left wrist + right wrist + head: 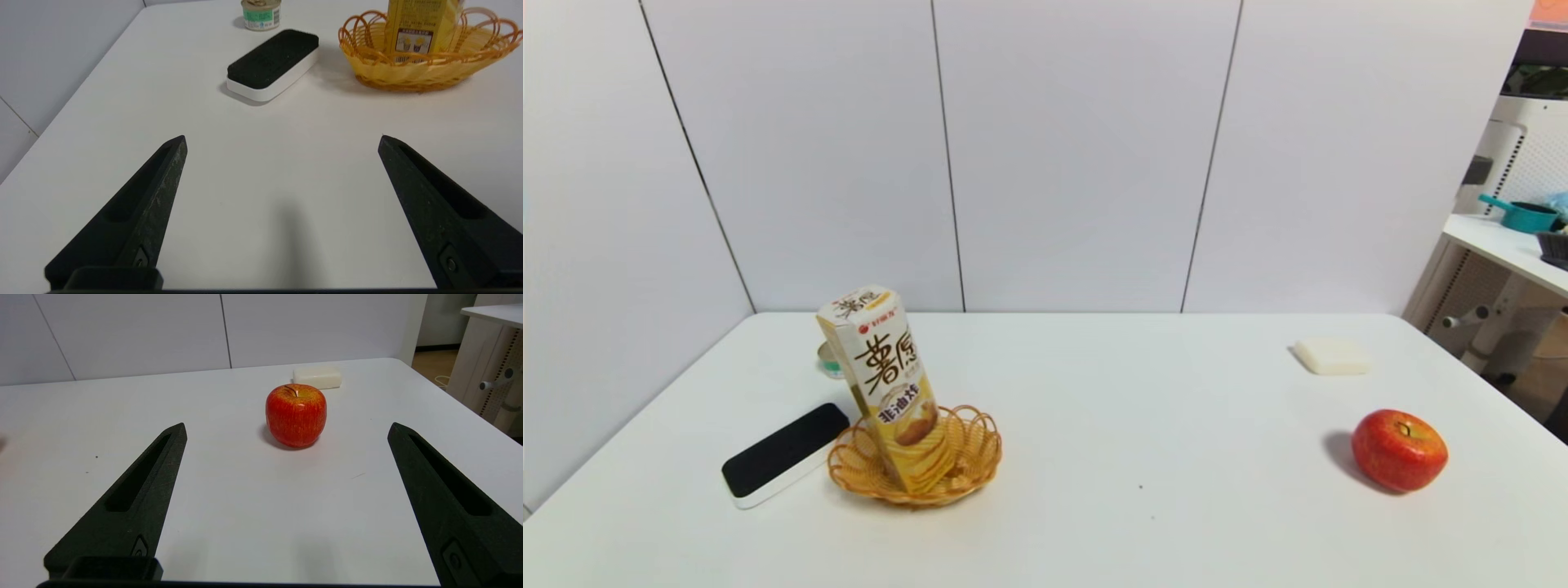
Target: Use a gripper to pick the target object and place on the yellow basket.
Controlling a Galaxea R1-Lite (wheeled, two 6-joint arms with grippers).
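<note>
Head view: we see the carton (890, 384) standing in the basket (968, 457), tilted toward the back left, its base on the wicker floor. The black-topped eraser (784, 454) lies just beside the basket, a small tin (828, 360) sits behind the carton, and an apple (1399, 450) and a white block (1333, 357) are well apart on the right. No arm shows here.

Left wrist view: our left gripper (282, 141) hangs low over bare table (253, 171), jaws spread wide, holding nothing. The basket and carton are well ahead of it.

Right wrist view: our right gripper (287, 428) is parked, jaws wide and empty, facing the apple.

Task status: we judge the placing done.

Risk: that lean worries us. A nudge to the table or basket could tip the carton out over the rim.
</note>
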